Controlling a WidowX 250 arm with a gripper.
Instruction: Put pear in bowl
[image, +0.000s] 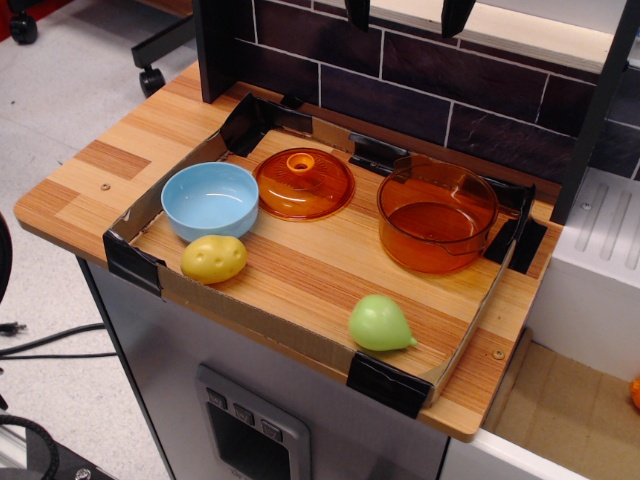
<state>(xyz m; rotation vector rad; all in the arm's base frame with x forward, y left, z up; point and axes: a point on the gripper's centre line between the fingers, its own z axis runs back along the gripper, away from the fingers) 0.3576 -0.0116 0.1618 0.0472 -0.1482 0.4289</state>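
- Five things sit inside the cardboard-walled tray (135, 215) on the wooden surface (90, 180); noted left to right.
- Far left: the bowl (210, 199), light blue, upright, nothing in it, close to the tray's left wall.
- Just in front of the bowl, touching or nearly so: a bumpy yellow potato toy (213, 258). Not my target.
- Beside the bowl on its right, rims almost meeting: the orange lid (303, 183), knob up.
- Right of centre, near the front wall: the pear (380, 323), pale green, lying on its side, pointed end toward the right. Well apart from the bowl, with bare wood between.
- Back right: the orange pot (437, 217), transparent, nothing inside.
- My pincer (410, 10) hangs at the top edge of view, well above the back wall; two dark fingertips show with a gap between them, so I read it as spread and holding nothing.
- Step in hand, as I judge it: reach for the pear. Nothing is grasped yet.
- To do it well: come down over the fat rounded body, not the taper, with fingers across the short axis; smooth plastic may squirt out if pinched off-centre.
- Mind the front cardboard wall and its black tape corner (388, 385) just beside the pear.
- Carry high enough to clear the potato toy, then release over the bowl's middle.
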